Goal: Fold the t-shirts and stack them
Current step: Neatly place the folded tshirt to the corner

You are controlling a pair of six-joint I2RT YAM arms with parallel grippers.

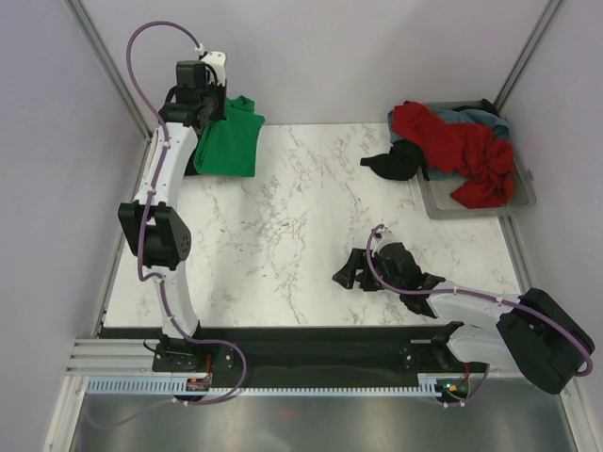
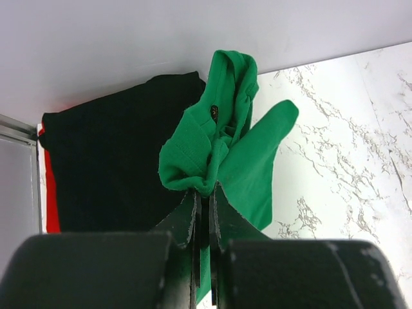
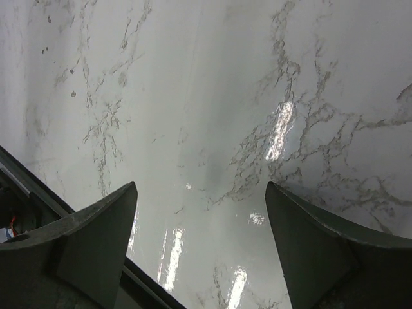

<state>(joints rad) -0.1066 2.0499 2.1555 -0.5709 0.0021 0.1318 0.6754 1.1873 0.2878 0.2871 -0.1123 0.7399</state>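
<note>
Green shirt (image 2: 239, 138) pinched in the left gripper (image 2: 205, 190) at the far-left corner.
The jaws are clamped on a bunched fold; the shirt hangs folded, its length running near to far, just right of a flat folded black shirt (image 2: 109, 161) with a red edge (image 2: 50, 219) beneath. The right gripper (image 3: 201, 187) gapes wide over the table (image 3: 193, 96), near right, well apart.

Two-arm manipulator. Left arm (image 1: 168, 160) and right arm (image 1: 466, 306): white links, bulky black joint housings, each trailing a looping purple cable (image 1: 130, 56). Dark wedge-shaped fingers (image 3: 96, 238) terminate each.
</note>
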